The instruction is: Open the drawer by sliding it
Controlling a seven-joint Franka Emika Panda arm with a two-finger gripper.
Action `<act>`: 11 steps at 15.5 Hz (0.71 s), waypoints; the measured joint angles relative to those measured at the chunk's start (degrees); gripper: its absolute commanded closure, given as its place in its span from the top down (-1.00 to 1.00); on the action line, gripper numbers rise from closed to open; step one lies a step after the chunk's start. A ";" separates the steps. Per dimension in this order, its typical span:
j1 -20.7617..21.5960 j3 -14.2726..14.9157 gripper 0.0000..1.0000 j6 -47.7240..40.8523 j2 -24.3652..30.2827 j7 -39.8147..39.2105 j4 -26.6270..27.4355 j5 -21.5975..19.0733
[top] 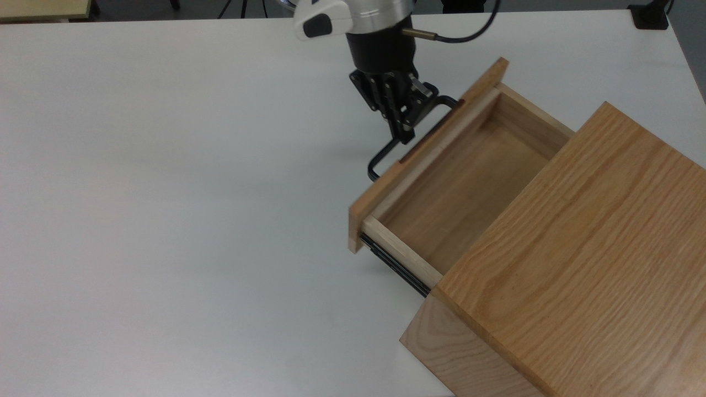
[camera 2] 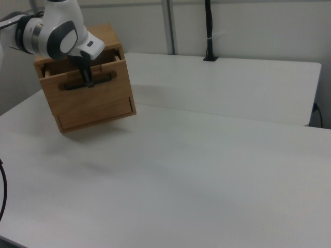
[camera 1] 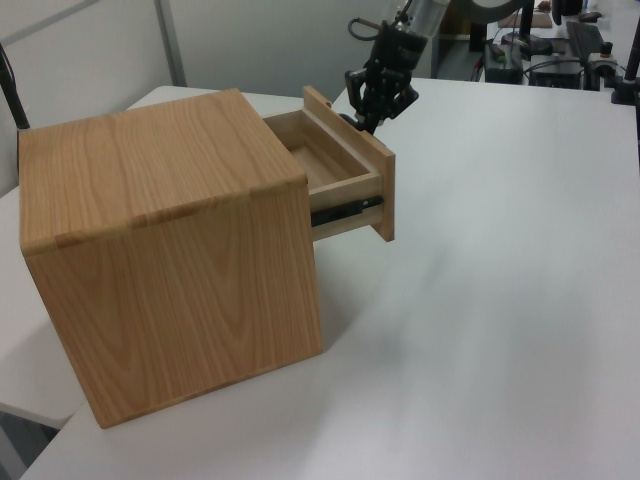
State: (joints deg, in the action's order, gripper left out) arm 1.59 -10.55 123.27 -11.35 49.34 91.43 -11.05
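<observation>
The light-oak drawer (top: pixel 458 187) stands pulled well out of its oak casing (top: pixel 579 259), and its bare inside shows. A black side rail (top: pixel 394 264) is exposed under its near side. My gripper (top: pixel 405 135) comes down from above and is shut on the black bar handle (top: pixel 380 160), near the bar's middle, in front of the flat front panel (top: pixel 386 187). In the left view the gripper (camera 1: pixel 368 118) is at the far end of the drawer (camera 1: pixel 325 165). In the right view the gripper (camera 2: pixel 88 80) holds the handle (camera 2: pixel 70 86) across the front panel (camera 2: pixel 95 103).
The casing (camera 1: pixel 170 250) sits at one corner of a wide white table (top: pixel 165 193). A black cable (top: pixel 474 36) trails from my wrist. A black post (camera 2: pixel 208 31) stands at the table's far edge in the right view. Open tabletop lies in front of the drawer.
</observation>
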 measured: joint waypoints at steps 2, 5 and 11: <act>-1.35 -0.01 -0.97 -2.68 1.58 -1.87 1.21 0.00; -3.79 0.00 -0.88 -7.26 3.54 -4.51 2.43 -0.02; -8.60 0.43 0.19 -11.46 4.57 -8.12 2.89 0.04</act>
State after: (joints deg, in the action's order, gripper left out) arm -7.01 -10.12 111.81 -6.78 41.22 94.32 -11.01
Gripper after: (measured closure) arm 0.727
